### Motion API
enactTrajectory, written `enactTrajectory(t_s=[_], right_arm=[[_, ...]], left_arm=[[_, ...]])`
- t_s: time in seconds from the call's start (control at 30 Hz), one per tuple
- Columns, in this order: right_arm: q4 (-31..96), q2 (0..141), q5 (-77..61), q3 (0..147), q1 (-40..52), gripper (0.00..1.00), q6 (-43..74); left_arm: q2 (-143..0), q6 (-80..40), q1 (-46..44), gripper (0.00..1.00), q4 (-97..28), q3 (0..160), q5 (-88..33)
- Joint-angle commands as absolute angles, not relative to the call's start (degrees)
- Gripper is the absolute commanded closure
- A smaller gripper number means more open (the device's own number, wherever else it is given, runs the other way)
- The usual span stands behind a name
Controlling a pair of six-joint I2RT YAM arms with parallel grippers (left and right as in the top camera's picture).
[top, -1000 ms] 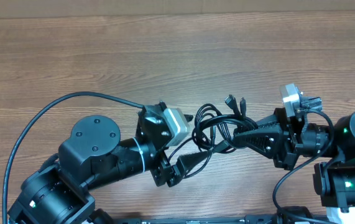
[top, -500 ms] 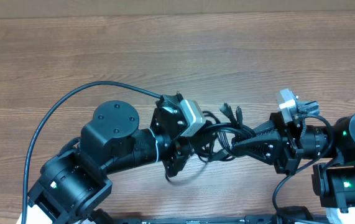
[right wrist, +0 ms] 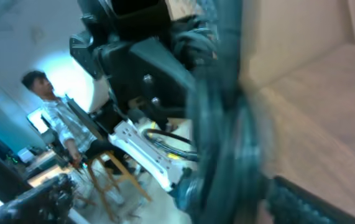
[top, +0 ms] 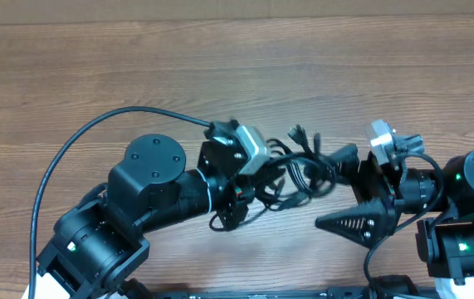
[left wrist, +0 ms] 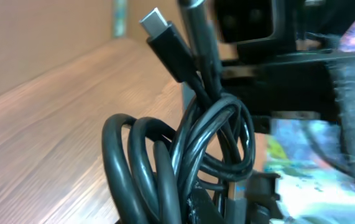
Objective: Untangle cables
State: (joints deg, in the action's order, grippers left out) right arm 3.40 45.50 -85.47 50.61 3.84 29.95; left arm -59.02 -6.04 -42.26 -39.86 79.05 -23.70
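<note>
Black cables [top: 299, 176] hang as one tangled bunch above the wooden bench [top: 220, 66], between your two arms and a little toward the near edge. Your left claw [top: 263, 187] is tucked under its own wrist in the overhead view, so you cannot see its fingers there. In the left wrist view the bunch rises from the bottom of the frame right against the camera, so it reads as clamped on the cables. That view shows several loops side by side, with strands crossing through them near the top. One flat plug [left wrist: 165, 34] sticks up and to the left above the loops. From overhead, two plug ends [top: 296, 133] point away from you at the far side of the bunch. Your right claw [top: 326, 191] is spread wide, with nothing gripped. Its upper finger lies against the right side of the bunch, while its lower finger points left over bare bench, well apart from the cables. The right wrist view is badly blurred; you can make out a dark strand running down the middle, close to the lens, as well as parts of the claw and a person in the room behind.
</note>
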Motion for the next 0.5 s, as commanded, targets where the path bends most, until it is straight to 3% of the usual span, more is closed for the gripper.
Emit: enactTrajectory(t_s=[0.0, 0.2, 0.47], right_arm=[[3.6, 45.7, -83.3, 51.1, 3.9, 0.00, 32.6], [5.5, 46.9, -76.0, 51.1, 3.9, 0.00, 38.7], [8.5, 47.1, -74.3, 51.1, 6.2, 0.00, 38.6]], left_arm=[[-58.2, -13.1, -42.0, 0.96, -41.5, 79.6, -8.9], [-57.6, -27.8, -42.0, 0.96, -45.9, 79.6, 9.6], [-58.1, -34.9, -42.0, 0.96, -44.9, 79.6, 10.3]])
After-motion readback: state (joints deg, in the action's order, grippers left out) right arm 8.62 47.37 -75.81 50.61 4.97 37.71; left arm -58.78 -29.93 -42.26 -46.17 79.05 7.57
